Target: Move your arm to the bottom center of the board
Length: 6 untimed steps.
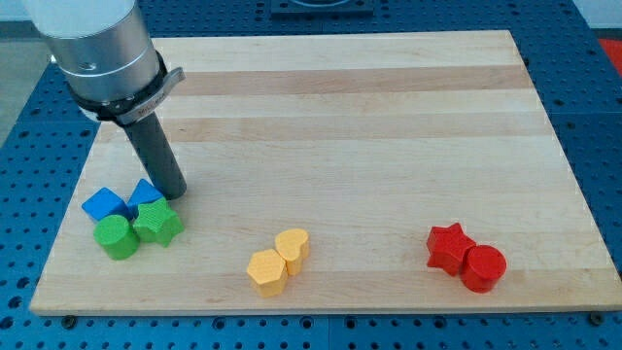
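My tip [173, 193] rests on the wooden board [369, 107] at the view's left, touching or just above the blue block [148, 192]. Another blue block [104, 205] lies to its left. Below them sit a green cylinder [117, 237] and a green star [157, 224]. A yellow hexagon [266, 272] and a yellow heart [293, 247] lie together at the bottom centre, to the right of and below my tip. A red star [448, 246] and a red cylinder [482, 268] sit at the bottom right.
The arm's grey body [97, 49] rises over the board's upper left corner. Blue perforated table [598, 58] surrounds the board.
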### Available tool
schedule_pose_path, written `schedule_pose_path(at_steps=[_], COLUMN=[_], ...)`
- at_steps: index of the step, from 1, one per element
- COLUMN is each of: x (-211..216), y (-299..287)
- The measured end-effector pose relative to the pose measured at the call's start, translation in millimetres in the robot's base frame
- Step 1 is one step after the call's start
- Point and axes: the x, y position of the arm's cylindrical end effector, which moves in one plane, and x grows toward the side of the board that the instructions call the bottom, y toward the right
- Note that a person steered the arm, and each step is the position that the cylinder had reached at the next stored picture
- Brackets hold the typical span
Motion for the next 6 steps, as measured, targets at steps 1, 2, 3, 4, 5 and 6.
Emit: schedule_pose_path(at_steps=[1, 2, 3, 4, 5, 6], x=[-17, -21, -17, -14, -21, -21], y=[16, 20, 20, 20, 29, 67])
